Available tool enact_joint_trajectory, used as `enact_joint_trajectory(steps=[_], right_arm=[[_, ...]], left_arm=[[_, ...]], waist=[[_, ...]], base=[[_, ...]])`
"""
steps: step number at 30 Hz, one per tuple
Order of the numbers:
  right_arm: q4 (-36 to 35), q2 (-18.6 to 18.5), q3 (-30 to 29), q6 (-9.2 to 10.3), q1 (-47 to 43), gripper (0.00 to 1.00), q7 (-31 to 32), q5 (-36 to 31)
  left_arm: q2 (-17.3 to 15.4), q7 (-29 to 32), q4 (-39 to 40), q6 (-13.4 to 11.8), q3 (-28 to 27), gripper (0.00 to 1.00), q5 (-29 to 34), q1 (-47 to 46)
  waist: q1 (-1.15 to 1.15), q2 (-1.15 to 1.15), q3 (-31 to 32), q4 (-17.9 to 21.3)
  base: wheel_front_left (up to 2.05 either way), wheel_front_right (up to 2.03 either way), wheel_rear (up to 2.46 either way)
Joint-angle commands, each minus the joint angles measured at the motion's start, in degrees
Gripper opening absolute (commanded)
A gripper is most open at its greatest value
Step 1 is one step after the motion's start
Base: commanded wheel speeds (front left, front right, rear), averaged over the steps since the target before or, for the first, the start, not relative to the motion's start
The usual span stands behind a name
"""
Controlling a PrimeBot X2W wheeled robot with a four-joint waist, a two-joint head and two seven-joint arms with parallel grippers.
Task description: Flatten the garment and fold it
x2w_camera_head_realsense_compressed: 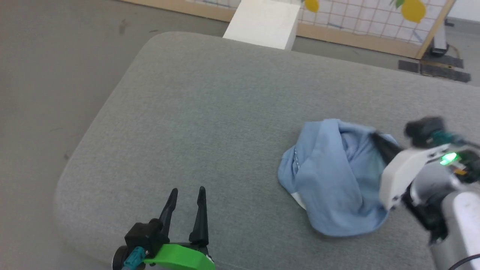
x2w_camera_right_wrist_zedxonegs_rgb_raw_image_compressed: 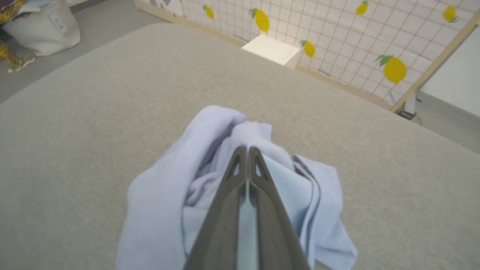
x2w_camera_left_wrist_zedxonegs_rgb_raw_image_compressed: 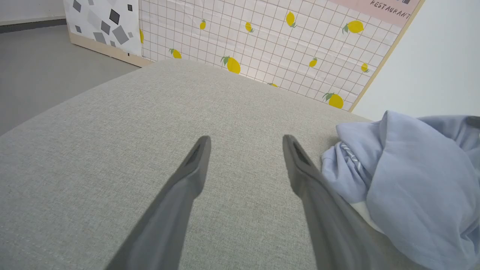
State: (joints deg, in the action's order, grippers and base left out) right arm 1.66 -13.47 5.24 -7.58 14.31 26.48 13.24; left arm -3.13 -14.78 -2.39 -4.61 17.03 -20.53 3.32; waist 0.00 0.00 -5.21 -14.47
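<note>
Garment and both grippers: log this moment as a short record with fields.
garment: light blue T-shirt, crumpled in a heap, not yet flattened or folded
support: grey fabric surface, with the garment on its right part
left gripper: open, over bare surface, apart from the garment and to its left
right gripper: fingers shut together on a raised fold at the top of the heap
background: white box and lemon-print panel beyond the far edge

Staged studio or lab set, grey fabric cushion (x2w_camera_head_realsense_compressed: 210, 112) before me, free-standing lemon-print grid panel (x2w_camera_left_wrist_zedxonegs_rgb_raw_image_compressed: 262, 45) in a wooden frame, geometric-print panel (x2w_camera_left_wrist_zedxonegs_rgb_raw_image_compressed: 101, 26) beside it, bare grey floor (x2w_camera_head_realsense_compressed: 48, 75), white box (x2w_camera_head_realsense_compressed: 264, 22)
</note>
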Motion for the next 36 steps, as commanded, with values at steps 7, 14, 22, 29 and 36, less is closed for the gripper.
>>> enact_joint_trajectory(steps=[7,14,22,29,36], right_arm=[[-2.7,-1.7,-17.2,0.09,-0.8,0.00,-2.0,-2.9],[-2.0,2.6,-33.2,0.09,-13.9,0.00,-4.1,-7.6],[3.3,6.6,-33.7,0.09,-15.3,1.00,-11.1,-11.0],[-3.3,5.5,-26.8,0.09,-9.7,1.00,-12.0,-8.2],[-3.3,1.7,-22.9,0.09,-4.6,1.00,3.8,-6.2]], left_arm=[[0.2,-0.2,-0.1,0.1,-0.6,1.00,0.2,-0.1],[0.2,-0.2,-0.5,0.1,-0.6,1.00,0.4,-0.3],[0.2,-0.2,-1.7,0.4,-0.3,1.00,0.8,-1.3],[0.2,-0.2,-1.6,0.1,0.0,1.00,0.4,-1.7],[0.2,-0.2,-1.0,-0.4,1.1,1.00,-0.7,-2.2]], waist=[[0.00,0.00,1.0,4.8],[0.00,0.00,-1.2,5.8],[0.00,0.00,-1.8,6.9],[0.00,0.00,-1.9,7.4],[0.00,0.00,-3.2,6.2]], base=[[0.00,0.00,0.00],[0.00,0.00,0.00],[0.00,0.00,0.00],[0.00,0.00,0.00],[0.00,0.00,0.00]])
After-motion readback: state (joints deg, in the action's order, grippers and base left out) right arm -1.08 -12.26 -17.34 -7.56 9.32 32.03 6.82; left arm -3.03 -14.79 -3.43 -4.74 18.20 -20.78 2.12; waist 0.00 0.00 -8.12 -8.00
